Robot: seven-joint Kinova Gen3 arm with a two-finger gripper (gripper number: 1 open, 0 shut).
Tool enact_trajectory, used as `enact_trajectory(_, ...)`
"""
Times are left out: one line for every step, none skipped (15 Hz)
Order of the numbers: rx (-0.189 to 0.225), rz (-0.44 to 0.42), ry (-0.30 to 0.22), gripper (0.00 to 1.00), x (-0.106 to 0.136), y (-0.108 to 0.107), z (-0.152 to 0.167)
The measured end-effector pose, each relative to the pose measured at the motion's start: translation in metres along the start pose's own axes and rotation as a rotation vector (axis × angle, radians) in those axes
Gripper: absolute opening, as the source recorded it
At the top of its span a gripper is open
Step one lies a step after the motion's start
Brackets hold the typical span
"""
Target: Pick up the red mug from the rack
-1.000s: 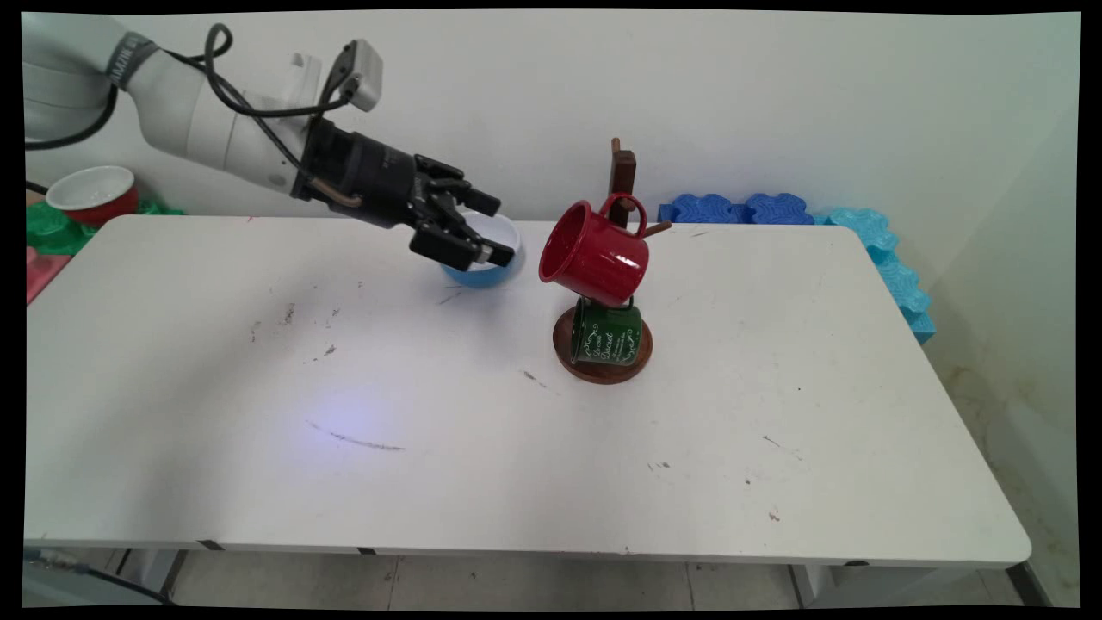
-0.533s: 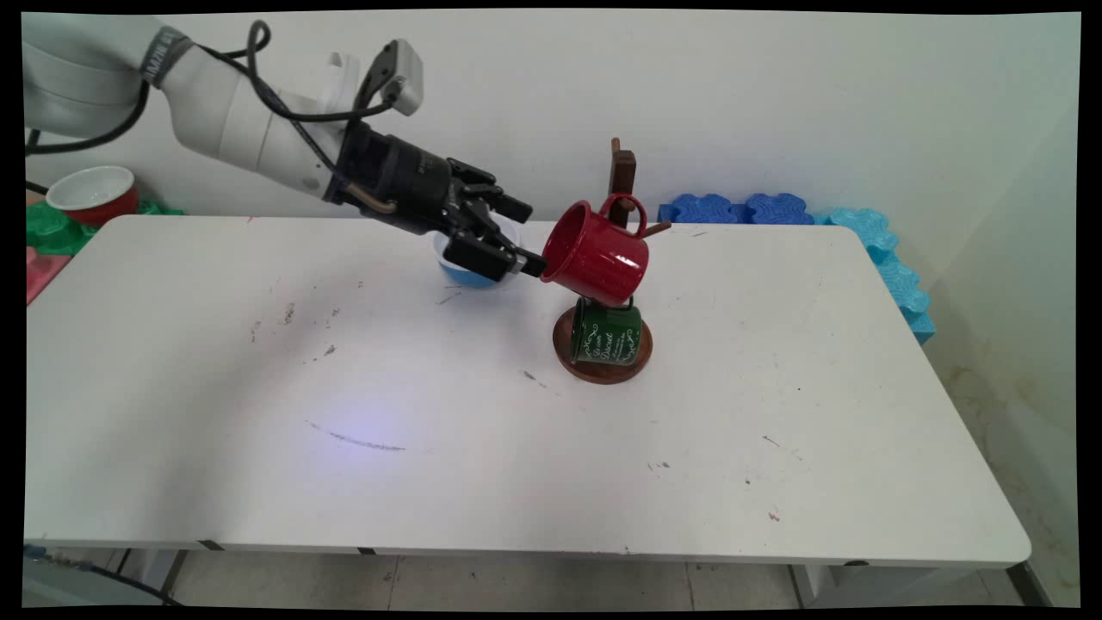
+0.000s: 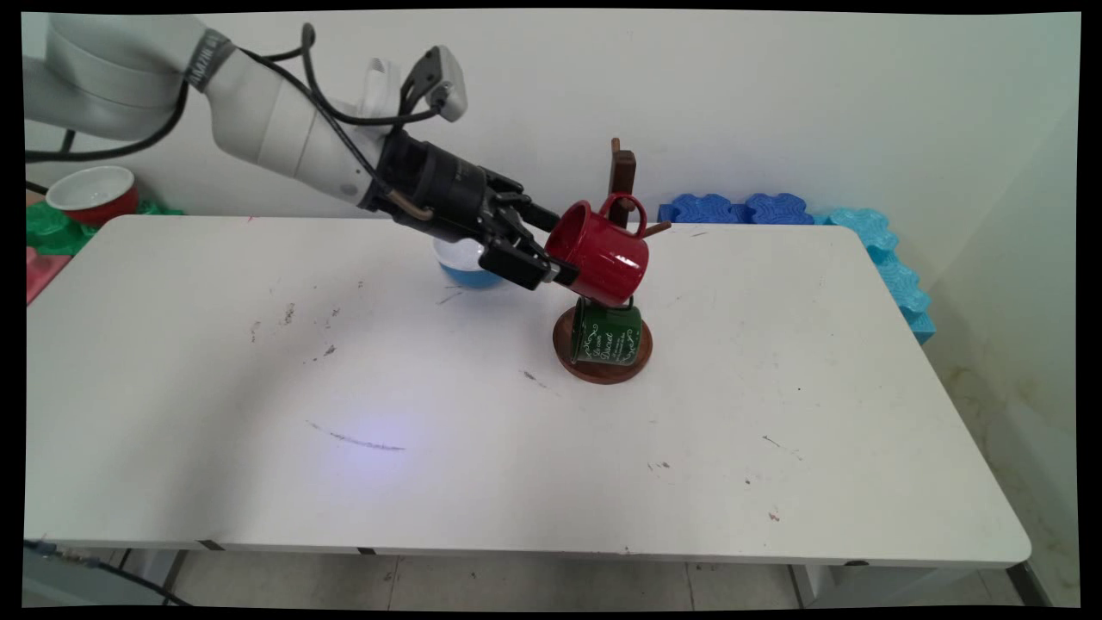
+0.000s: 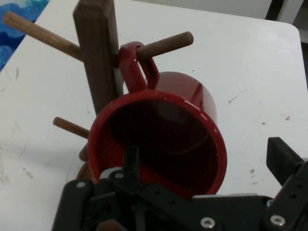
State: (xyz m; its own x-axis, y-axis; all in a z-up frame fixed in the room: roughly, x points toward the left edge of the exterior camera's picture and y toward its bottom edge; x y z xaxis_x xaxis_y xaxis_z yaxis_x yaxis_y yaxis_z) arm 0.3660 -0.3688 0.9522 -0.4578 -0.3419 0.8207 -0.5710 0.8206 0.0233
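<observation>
We're in a robot test room here, probably a lab rather than anyone's kitchen. A white robot arm [image 3: 284,142] trailing loose black cables [image 3: 344,103] reaches over a scuffed white counter [image 3: 430,448] pushed against a bare wall [image 3: 775,103]. Blue foam mats [image 3: 869,245] line the far edge, green and red ones [image 3: 43,241] sit at the left, and household bits like a mug rack [image 3: 622,185] stand in as props.
</observation>
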Motion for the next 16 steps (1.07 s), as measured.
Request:
enact_trajectory(-0.001, -0.006, -0.004, 1.0, 0.002, 0.002, 0.003)
enact_trajectory(-0.001, -0.012, -0.006, 1.0, 0.003, 0.003, 0.006)
enact_trajectory(-0.002, -0.019, -0.009, 1.0, 0.004, 0.005, 0.009)
enact_trajectory(-0.003, -0.026, -0.012, 1.0, 0.006, 0.006, 0.013)
enact_trajectory(-0.003, -0.032, -0.015, 1.0, 0.007, 0.008, 0.015)
enact_trajectory(-0.003, -0.038, -0.017, 1.0, 0.008, 0.009, 0.018)
enact_trajectory(-0.004, -0.044, -0.019, 1.0, 0.009, 0.01, 0.02)
enact_trajectory(-0.003, -0.051, -0.02, 1.0, 0.01, 0.011, 0.022)
enact_trajectory(-0.002, -0.058, -0.021, 1.0, 0.011, 0.011, 0.024)
enact_trajectory(-0.001, -0.063, -0.022, 1.0, 0.012, 0.011, 0.025)
enact_trajectory(0.002, -0.071, -0.022, 1.0, 0.013, 0.012, 0.027)
enact_trajectory(0.004, -0.077, -0.023, 1.0, 0.014, 0.012, 0.028)
enact_trajectory(0.007, -0.087, -0.024, 1.0, 0.015, 0.012, 0.029)
enact_trajectory(0.01, -0.098, -0.026, 1.0, 0.015, 0.012, 0.031)
enact_trajectory(0.013, -0.11, -0.029, 1.0, 0.016, 0.012, 0.032)
enact_trajectory(0.015, -0.12, -0.031, 1.0, 0.016, 0.012, 0.033)
